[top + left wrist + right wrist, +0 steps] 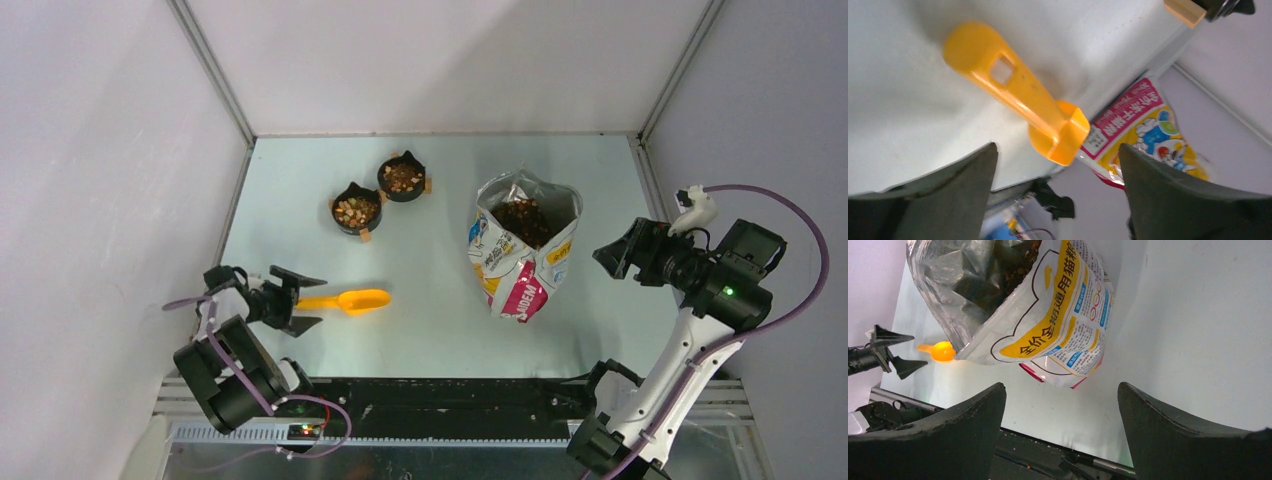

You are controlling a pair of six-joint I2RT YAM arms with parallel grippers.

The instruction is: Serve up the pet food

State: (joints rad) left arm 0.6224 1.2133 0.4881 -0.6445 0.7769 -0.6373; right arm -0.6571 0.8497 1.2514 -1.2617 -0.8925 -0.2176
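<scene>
Top external: pet food [403,177] beyond left hand [320,301]

Both arms are built of rounded black joint housings. The right arm [745,265] adds a long white link [688,348] and a white cap [697,208] by its wrist, while the left arm [225,378] looks mostly black. A lilac cable [805,290] runs along the right arm, where a small green light [729,291] glows, and a second lilac cable [212,340] runs over the left. The left pincer [303,301] and right pincer [612,262] have matte dark fingers [968,435], broad wedges tapering to points.
</scene>
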